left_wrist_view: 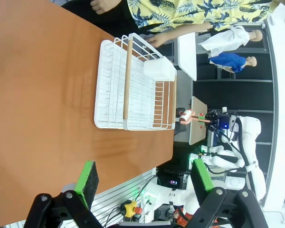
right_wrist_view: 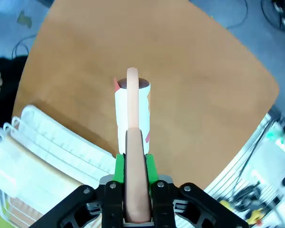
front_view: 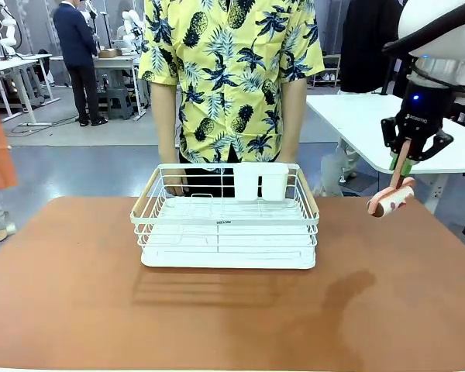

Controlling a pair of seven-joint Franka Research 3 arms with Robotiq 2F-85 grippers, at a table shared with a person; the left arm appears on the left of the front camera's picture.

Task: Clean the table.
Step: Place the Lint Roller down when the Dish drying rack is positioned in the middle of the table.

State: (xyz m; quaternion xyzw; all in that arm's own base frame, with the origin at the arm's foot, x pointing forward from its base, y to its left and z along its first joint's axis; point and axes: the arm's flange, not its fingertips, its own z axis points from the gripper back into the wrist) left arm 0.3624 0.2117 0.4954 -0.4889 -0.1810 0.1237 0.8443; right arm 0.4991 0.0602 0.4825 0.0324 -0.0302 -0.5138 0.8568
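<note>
1. Setting: an open workshop with a grey floor, white-topped tables with metal legs (front_view: pixel 387 116) to the right and in the far left background, and a person in dark clothes (front_view: pixel 79 54) standing far off at the left.
2. Work surface: the large rectangular table with a matte reddish-brown, leather-like top (front_view: pixel 77 287) fills the lower half of the front view, its far edge running just behind the rack.
3. On the table, near the far edge and about centred, stands a white wire dish rack with pale wooden side handles (front_view: pixel 226 225). Two white rectangular cups (front_view: pixel 260 182) hang side by side at its far rail.
4. A person in a yellow shirt printed with pineapples and dark leaves (front_view: pixel 229 70) stands at the far side, directly behind the rack, arms down; one hand (front_view: pixel 173 182) hangs at the rack's far left corner.
5. Right gripper (front_view: pixel 407 159): held in the air above the table's right far corner, fingers pointing down, clamped on the pinkish handle of a lint roller with a white roll (front_view: pixel 390 200). The roll hangs tilted below the fingers, clear of the tabletop.
6. Right wrist view: handle sits between the green pads (right_wrist_view: pixel 118 167), roll ahead over bare tabletop, rack at lower left.
7. Left gripper (left_wrist_view: pixel 145 178): jaws spread wide, nothing between the green pads, above the table's near edge; rack well ahead.
</note>
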